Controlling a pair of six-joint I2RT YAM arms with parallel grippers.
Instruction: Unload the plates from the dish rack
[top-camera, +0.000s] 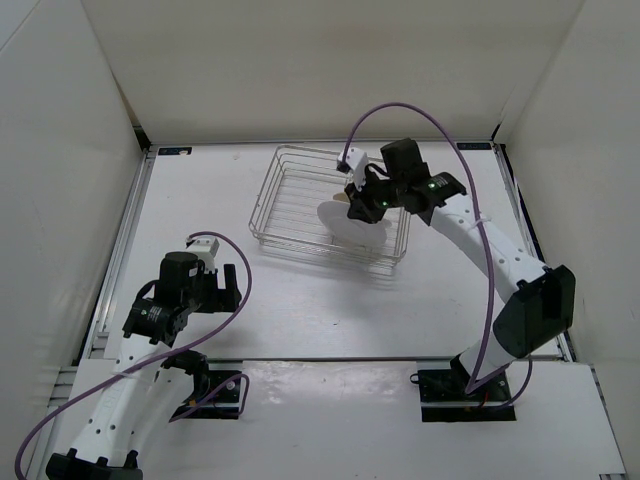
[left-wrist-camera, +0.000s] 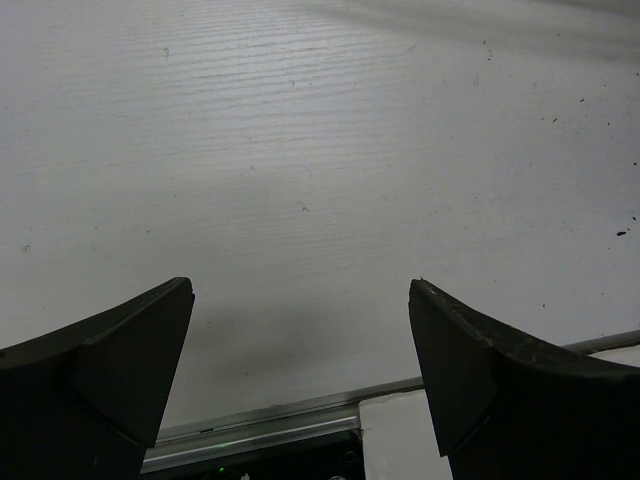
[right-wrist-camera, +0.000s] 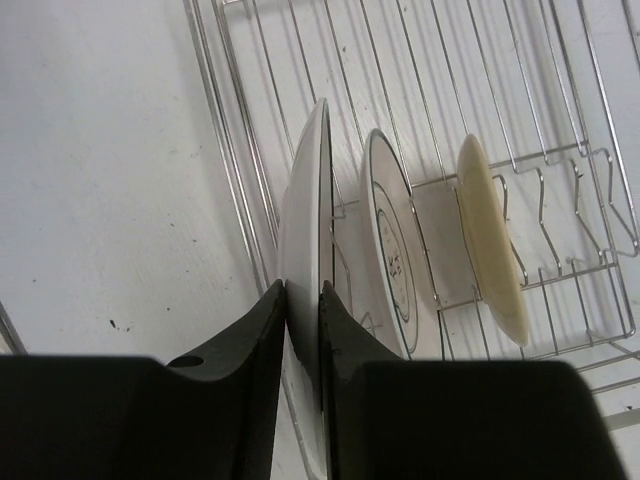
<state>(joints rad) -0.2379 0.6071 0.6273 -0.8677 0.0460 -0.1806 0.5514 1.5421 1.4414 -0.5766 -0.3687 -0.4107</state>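
The silver wire dish rack (top-camera: 290, 195) sits at the back middle of the table. In the right wrist view three plates stand on edge in its dividers (right-wrist-camera: 560, 200): a white plate (right-wrist-camera: 305, 200) on the left, a white plate with a ringed rim (right-wrist-camera: 390, 240) in the middle, and a tan plate (right-wrist-camera: 490, 240) on the right. My right gripper (right-wrist-camera: 303, 288) reaches into the rack, and its two fingers pinch the rim of the left white plate (top-camera: 345, 220). My left gripper (left-wrist-camera: 300, 290) hangs open over bare table, well left of the rack, holding nothing.
White walls enclose the table on three sides. A metal rail (left-wrist-camera: 280, 420) runs along the near edge under the left gripper. The right arm's purple cable (top-camera: 420, 110) arcs above the rack.
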